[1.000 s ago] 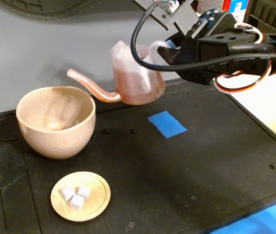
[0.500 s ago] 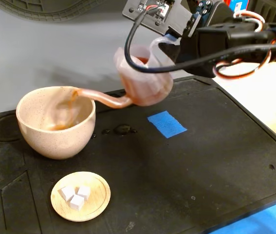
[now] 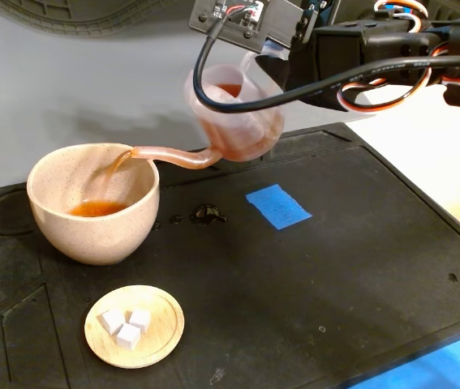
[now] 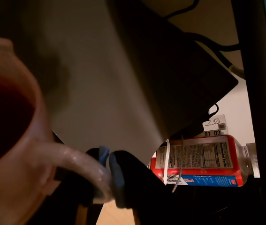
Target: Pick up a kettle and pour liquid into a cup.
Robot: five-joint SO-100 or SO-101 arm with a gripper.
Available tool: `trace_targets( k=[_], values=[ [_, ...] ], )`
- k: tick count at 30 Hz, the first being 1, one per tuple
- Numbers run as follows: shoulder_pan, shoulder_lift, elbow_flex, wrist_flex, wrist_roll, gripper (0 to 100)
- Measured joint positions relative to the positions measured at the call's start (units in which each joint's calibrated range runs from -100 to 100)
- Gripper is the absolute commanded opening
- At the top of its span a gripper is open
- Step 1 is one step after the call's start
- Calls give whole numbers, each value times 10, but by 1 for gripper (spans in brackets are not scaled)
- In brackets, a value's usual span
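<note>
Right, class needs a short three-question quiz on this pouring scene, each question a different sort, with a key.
1. True or false: the kettle is standing on the mat.
2. Where is the spout's tea stream landing? A) cup B) wooden dish C) blue tape
3. Fill in: the end effector grips the kettle by its ____.

Key: 1 false, it is held tilted in the air; 2 A; 3 handle.

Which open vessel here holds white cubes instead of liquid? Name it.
The small wooden dish at the mat's front holds cubes; the cup and the tilted kettle hold reddish-brown liquid.
</note>
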Motion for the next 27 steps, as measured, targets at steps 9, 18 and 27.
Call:
trace_targets(
  k=[9,18,27],
  values=[
    [0,1,0,0,0,1],
    [0,1,0,0,0,1],
    [42,1,-4,68,-157,1]
  ],
)
